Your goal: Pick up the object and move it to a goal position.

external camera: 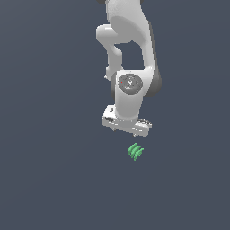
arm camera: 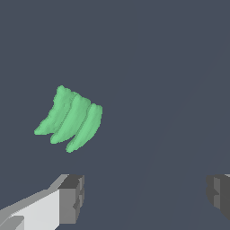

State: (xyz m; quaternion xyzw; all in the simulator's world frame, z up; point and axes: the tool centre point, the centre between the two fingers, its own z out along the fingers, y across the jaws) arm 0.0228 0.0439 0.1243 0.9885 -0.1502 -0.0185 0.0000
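The claw (arm camera: 146, 197) is hanging with its fingers (arm camera: 72, 197) spread wide apart and gripping nothing, while the green three-lobed object (external camera: 135, 151) is lying just beside it, untouched.

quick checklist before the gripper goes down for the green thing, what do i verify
1. Jaws apart: ok. In the wrist view the two fingertips sit wide apart with nothing between them, so the gripper is open.
2. Green object free to take: ok. It lies alone on the dark surface, untouched.
3. Object centred between the fingers: not ok. In the wrist view it sits off toward one finger, outside the gap.
4. Jaws wide enough for it: ok, the gap looks wider than the object.
5. Gripper above the object: not ok in the exterior view, and height cannot be told.
6. Goal position: cannot tell, no marker shows.
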